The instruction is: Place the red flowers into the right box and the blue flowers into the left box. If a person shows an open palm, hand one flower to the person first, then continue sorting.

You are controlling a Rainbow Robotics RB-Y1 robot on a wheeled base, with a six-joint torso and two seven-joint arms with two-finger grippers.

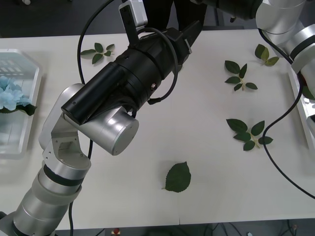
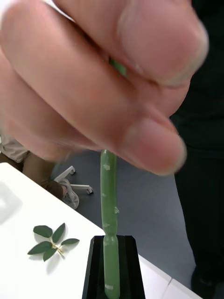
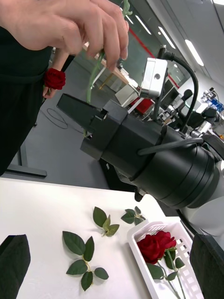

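We saw the right gripper (image 2: pixel 112 240) out past the far edge of the table (image 1: pixel 197 123), its two black fingers clamped on a flower stem (image 2: pixel 108 196) that stood up between them. A person's hand (image 2: pixel 102 79) pinched the same stem higher up with fingers and thumb. The hand hid the bloom, so we could not tell whether the flower was red or blue.

The left gripper (image 1: pixel 189 34) hung over the far middle of the table, aimed at the handover. Its fingers were spread wide, with nothing between them.

On the robot's left, the left box (image 1: pixel 24 73) held a pale blue flower (image 1: pixel 10 96) with dark leaves under it. On the robot's right, the right box (image 3: pixel 140 233) held two red roses (image 3: pixel 156 245), their stems lying along the tray. We noticed a third rose (image 3: pixel 55 78) farther back, beside the person's dark clothing.

Loose leaf sprigs (image 1: pixel 241 76) lay scattered on the right half of the table. One sprig lay near the far edge to the left, and a single leaf (image 1: pixel 178 177) lay near the front edge.
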